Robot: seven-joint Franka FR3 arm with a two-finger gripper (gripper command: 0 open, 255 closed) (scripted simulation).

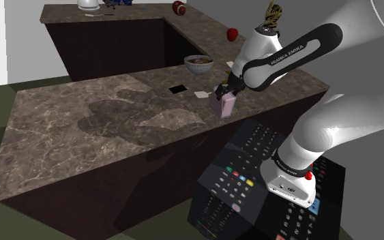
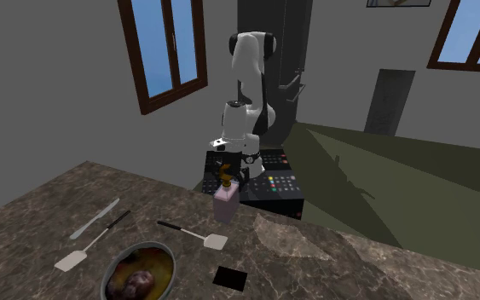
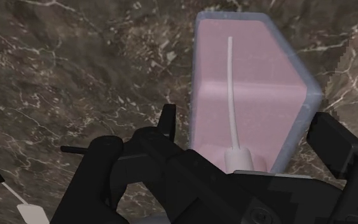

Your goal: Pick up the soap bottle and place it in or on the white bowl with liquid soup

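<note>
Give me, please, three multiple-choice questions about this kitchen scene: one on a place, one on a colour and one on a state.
1. Where is the gripper relative to the soap bottle?
A. far off beside it
B. right at its top
C. beneath it

2. What colour is the soap bottle's body?
A. green
B. white
C. pink

3. In what state is the bowl?
A. upright, with soup and no bottle in it
B. overturned
C. holding the bottle

Answers:
1 B: the shoulder view shows the gripper at the bottle's pump end.
2 C: the wrist view shows a pink body.
3 A: the bowl stands apart from the bottle, with only soup inside.
</note>
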